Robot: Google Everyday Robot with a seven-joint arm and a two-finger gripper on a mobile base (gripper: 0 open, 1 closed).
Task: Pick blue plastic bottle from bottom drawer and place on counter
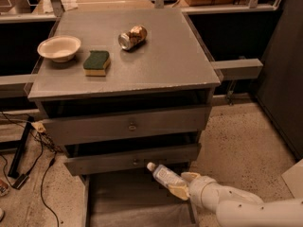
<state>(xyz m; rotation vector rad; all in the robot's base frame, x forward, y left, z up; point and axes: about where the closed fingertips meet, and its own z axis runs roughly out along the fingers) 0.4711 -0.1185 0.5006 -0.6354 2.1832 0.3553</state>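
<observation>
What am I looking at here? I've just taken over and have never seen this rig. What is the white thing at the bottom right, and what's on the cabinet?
There is only one view. It looks down on a grey cabinet from the front, and I cannot tell where the camera is mounted. The white thing is the robot's single arm, reaching in from the lower right. At its end is a two-finger pincer, closed on the bottle, which is small and clear, with its white cap pointing up and to the left. The pincer holds it over the open bottom drawer. On the counter lie a bowl, a sponge and a crushed can. The bottle is not yet on the counter.
</observation>
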